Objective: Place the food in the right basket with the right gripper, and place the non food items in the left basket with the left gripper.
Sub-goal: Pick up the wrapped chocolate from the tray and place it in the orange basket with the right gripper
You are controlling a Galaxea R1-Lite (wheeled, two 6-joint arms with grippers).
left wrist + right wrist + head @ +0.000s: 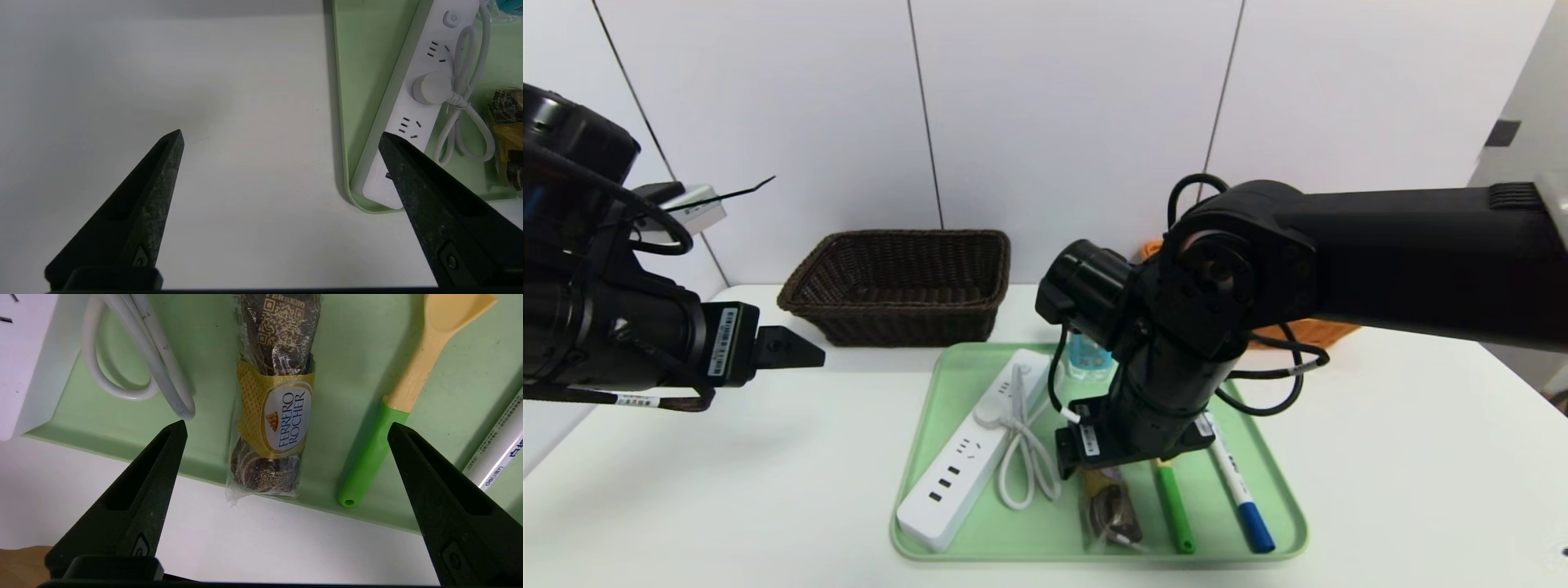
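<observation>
The food snack (278,396), brown and yellow in a clear wrapper, lies on the green tray (351,355). My right gripper (287,424) hovers open above the snack's near end, with the snack and the spoon's green handle between its fingers. The water bottle (1086,357) stands at the tray's far side, half hidden by my right arm. The non food items are a white power strip (968,465), a yellow spoon (408,388) and a blue-capped marker (1241,490). My left gripper (281,134) hangs open and empty over bare table, left of the tray.
The dark brown left basket (898,282) stands at the back behind the tray. The orange-tan right basket (1311,333) is mostly hidden behind my right arm. The power strip's coiled cord (135,355) lies close beside the snack. White table surrounds the tray.
</observation>
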